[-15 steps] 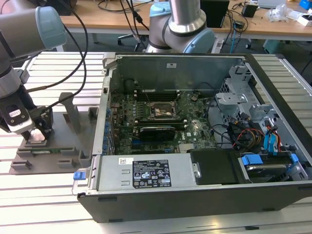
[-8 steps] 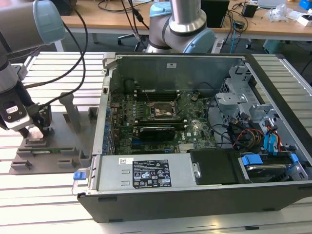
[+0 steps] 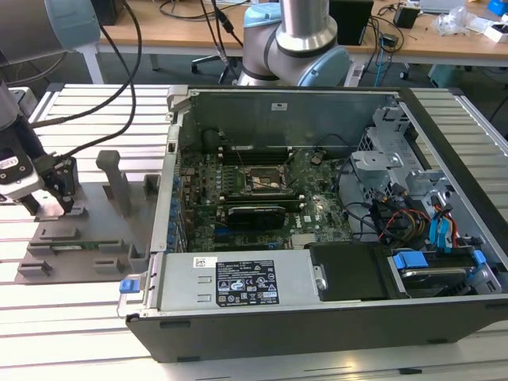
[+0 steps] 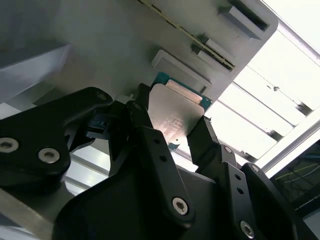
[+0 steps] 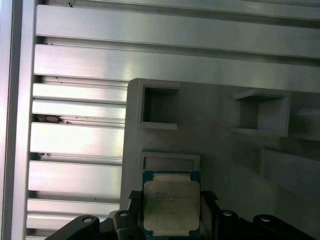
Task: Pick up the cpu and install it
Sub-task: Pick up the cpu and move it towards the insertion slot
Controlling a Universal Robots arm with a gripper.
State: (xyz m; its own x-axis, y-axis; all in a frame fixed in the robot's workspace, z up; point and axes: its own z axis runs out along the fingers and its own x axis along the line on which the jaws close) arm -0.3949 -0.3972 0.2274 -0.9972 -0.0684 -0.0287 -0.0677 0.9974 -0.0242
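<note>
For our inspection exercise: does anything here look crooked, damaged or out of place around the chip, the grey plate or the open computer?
Nothing stands out. The chip sits straight at the gripper, its pale top free of visible dents or cracks, at the grey plate. Inside the open computer no part looks loose or tilted.

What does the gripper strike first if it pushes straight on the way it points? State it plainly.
The grey fixture plate, directly beneath the gripper. Its jaws stand against opposite edges of the cpu, so the cpu would likely press onto the plate first; the gap that remains is unclear.
</note>
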